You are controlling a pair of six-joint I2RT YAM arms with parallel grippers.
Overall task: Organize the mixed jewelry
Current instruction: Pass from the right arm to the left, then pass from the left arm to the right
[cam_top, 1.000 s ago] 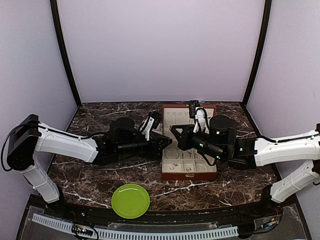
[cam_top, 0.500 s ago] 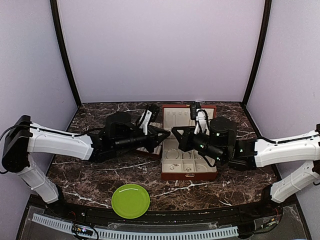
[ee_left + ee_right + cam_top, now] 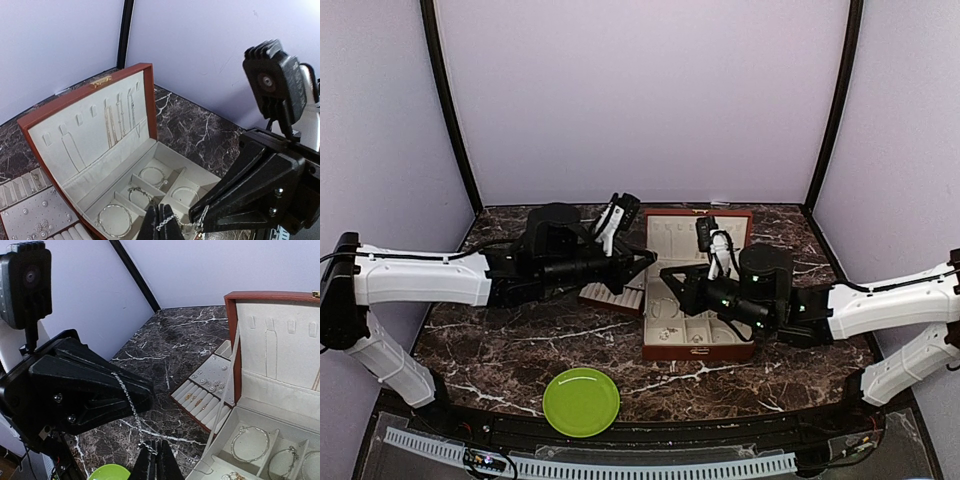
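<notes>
Most of the sorting looks done. The green plate [image 3: 581, 401] at the near edge of the desk [image 3: 500, 350] appears bare. In the open jewelry box [image 3: 85, 97], necklaces [image 3: 117, 117] hang in the upright lid and bracelets [image 3: 250, 442] lie in separate cream compartments. Studs [image 3: 206, 381] sit in rows on the cream-lined tray [image 3: 605, 297] just beside the box.

One piece is not yet stowed. A silvery chain [image 3: 131, 407] stretches between the left gripper [image 3: 160, 227] and the right gripper [image 3: 155, 460], and the left jaws are clamped on it while the right jaws are opening, above the box's left side. It probably needs hanging in the lid or laying in a compartment. Whether loose bits remain elsewhere is too small to tell.
</notes>
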